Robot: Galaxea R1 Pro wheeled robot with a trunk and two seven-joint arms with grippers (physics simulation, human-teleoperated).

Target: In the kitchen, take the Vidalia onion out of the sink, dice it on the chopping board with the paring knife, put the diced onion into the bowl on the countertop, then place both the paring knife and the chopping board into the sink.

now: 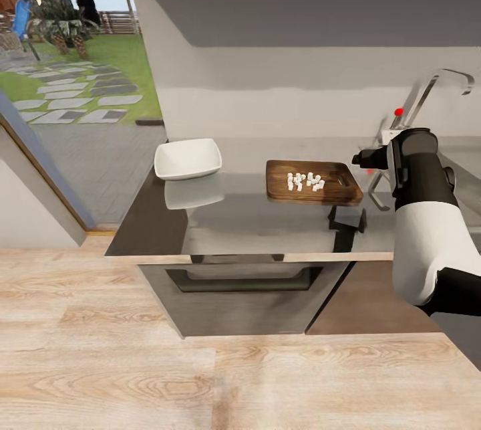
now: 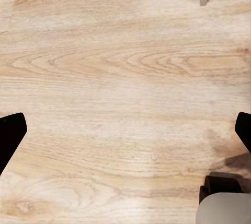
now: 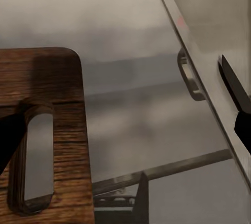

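Diced onion (image 1: 305, 181) sits heaped on the chopping board (image 1: 280, 186), awaiting the bowl (image 1: 188, 158) beside it; right gripper (image 3: 125, 125) hovers spread wide at the board's handle end, left gripper (image 2: 125, 130) gapes over floor.

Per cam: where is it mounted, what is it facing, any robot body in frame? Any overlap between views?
Head: high, facing down at countertop, bowl, chopping board; right arm visible.
Left wrist: faces wooden floor; dark fingertips at edges.
Right wrist: faces the board's handle end; dark fingertip.
Shared: head and right wrist both show board, countertop.
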